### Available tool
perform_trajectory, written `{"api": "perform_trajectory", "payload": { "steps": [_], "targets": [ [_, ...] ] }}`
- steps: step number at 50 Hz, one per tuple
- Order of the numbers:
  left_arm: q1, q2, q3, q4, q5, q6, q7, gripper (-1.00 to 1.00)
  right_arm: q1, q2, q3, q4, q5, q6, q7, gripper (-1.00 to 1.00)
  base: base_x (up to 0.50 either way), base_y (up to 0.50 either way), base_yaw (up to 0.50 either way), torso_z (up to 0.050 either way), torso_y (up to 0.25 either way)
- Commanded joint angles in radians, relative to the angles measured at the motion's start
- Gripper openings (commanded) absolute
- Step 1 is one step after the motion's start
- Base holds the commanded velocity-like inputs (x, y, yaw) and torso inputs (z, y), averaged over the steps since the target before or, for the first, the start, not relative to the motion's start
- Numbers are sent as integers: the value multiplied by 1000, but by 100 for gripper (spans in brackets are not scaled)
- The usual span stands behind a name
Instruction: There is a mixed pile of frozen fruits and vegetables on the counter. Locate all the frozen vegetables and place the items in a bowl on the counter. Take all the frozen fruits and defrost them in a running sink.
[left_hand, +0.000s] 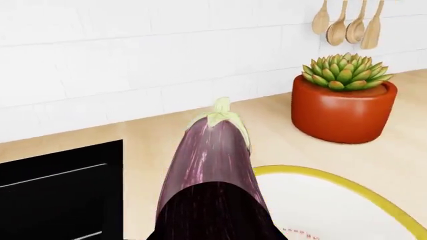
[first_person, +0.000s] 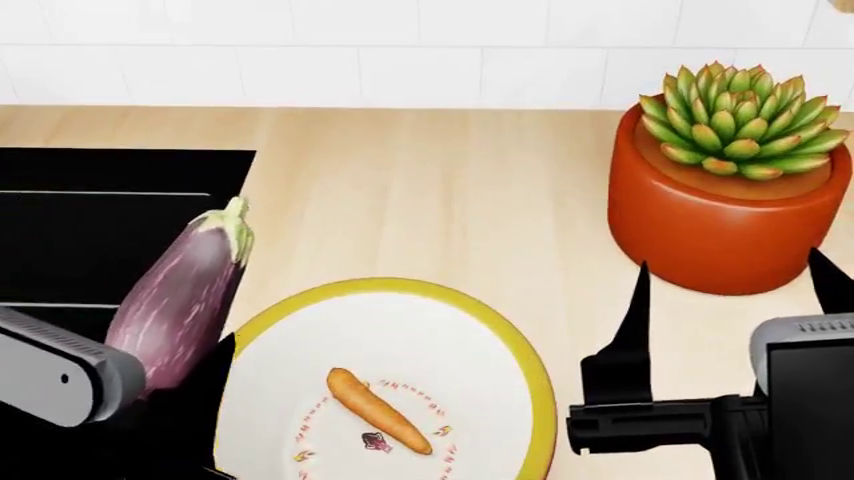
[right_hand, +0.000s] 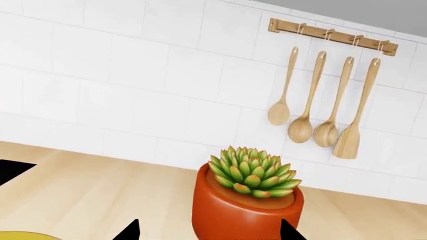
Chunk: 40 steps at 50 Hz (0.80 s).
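Note:
My left gripper is shut on the lower end of the purple eggplant, which tilts up with its pale green cap pointing toward the wall. The eggplant hangs just left of the bowl, between it and the black sink. The orange carrot lies inside the bowl near its centre spot. My right gripper stands open with nothing in it, right of the bowl and just in front of the plant pot; its black fingertips flank the pot. The frozen fruits are out of view.
An orange pot with a green succulent stands on the beige counter at the back right. Wooden spoons hang on a rail on the white tiled wall. The sink's edge lies close to the bowl's yellow rim.

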Motion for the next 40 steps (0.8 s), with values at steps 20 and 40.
{"api": "perform_trajectory", "payload": {
  "steps": [20,40],
  "targets": [
    [-85,126,261,-158,100,12,104,-100,-5,6,-26,7,-14,-7,-8,100,0,0,0,0,0],
    [-62,128,345,-211,180,64,143,-100,-3,9,-39,18,-28,-17,-14,100,0,0,0,0,0]
  ]
}}
